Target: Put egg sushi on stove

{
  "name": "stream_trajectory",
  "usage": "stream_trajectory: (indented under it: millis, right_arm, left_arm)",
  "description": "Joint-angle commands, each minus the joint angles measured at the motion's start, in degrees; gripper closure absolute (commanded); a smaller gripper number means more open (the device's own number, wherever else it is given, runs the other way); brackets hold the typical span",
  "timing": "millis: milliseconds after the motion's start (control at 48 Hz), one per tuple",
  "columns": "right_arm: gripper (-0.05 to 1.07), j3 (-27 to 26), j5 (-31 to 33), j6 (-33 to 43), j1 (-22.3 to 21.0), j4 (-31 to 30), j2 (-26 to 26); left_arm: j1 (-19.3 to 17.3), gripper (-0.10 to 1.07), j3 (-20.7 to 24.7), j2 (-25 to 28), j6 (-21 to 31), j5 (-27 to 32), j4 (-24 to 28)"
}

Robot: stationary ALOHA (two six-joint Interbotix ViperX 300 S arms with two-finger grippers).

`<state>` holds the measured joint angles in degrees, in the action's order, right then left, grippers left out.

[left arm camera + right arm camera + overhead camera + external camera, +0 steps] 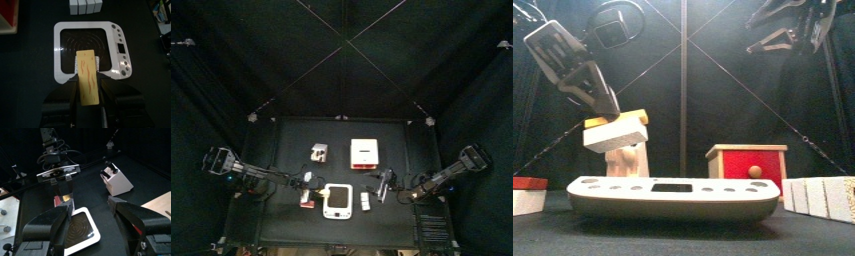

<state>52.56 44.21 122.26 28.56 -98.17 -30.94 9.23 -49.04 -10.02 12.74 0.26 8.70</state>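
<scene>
The egg sushi [88, 77], a tan-yellow slab on a whitish block, is held in my left gripper [88, 92], which is shut on it. In the front view the egg sushi [617, 131] hangs tilted above the left end of the stove [673, 198]. The stove [87, 47] is a flat white rounded slab with a ringed burner, and the sushi is over its near edge. In the top view the stove [337, 200] lies at the table's front middle. My right gripper [93, 223] is open and empty, just right of the stove [81, 229].
A white box with a red front [748, 166] stands behind the stove on the right. White blocks [823, 196] lie at the front right and a red-and-white piece [527, 194] at the front left. A white-and-brown piece [318, 153] stands at the back.
</scene>
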Motion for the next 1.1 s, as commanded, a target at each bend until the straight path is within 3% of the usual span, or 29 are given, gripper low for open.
stream_trajectory:
  millis: [0,438,1083]
  right_arm:
    - [0.12,-0.4,0.3,-0.1,-0.1,-0.1,-0.8]
    - [0.12,-0.2,0.3,-0.1,-0.1,0.1,-0.8]
    - [0.12,-0.1,0.3,-0.1,-0.3,0.5,-0.8]
  left_arm:
    - [0.0,0.42,3.7,2.2,-0.1,-0.3,0.8]
    - [0.0,0.42,11.7,11.2,-0.1,0.0,1.6]
    - [0.4,0.35,15.6,15.6,0.0,4.2,1.6]
